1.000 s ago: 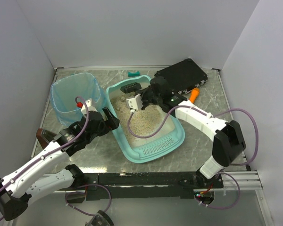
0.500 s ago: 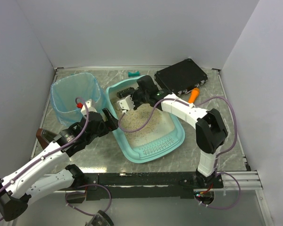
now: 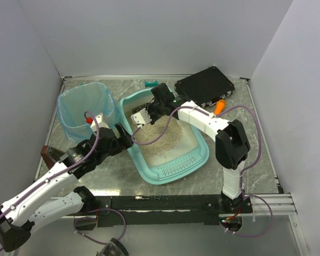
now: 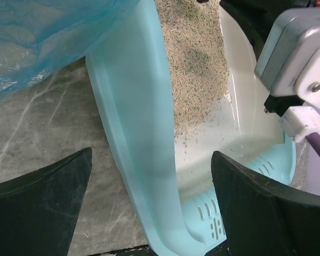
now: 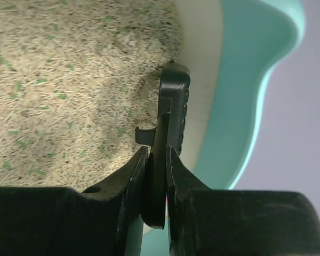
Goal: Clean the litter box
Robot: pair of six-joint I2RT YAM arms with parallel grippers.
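The teal litter box (image 3: 173, 169) lies mid-table with beige litter (image 3: 157, 140) heaped toward its far end. My left gripper (image 3: 124, 135) is open and straddles the box's left rim (image 4: 132, 112). One finger (image 4: 40, 200) is outside over the table, the other (image 4: 256, 210) is over the cream inside, and neither touches the rim. My right gripper (image 3: 148, 110) is at the far left of the box, shut on the handle of a black scoop (image 5: 172, 104). The scoop's head rests on the litter (image 5: 69, 80) beside the cream wall (image 5: 202, 96).
A white bin lined with a blue bag (image 3: 85, 109) stands just left of the box. A black case (image 3: 205, 85) and an orange object (image 3: 220, 106) lie at the back right. A small teal piece (image 3: 151, 84) sits behind the box, and a brown object (image 3: 48, 154) at the left edge.
My right arm has moved down and slightly left with the scoop, staying near the far-left corner of the box. The left arm has stayed put.
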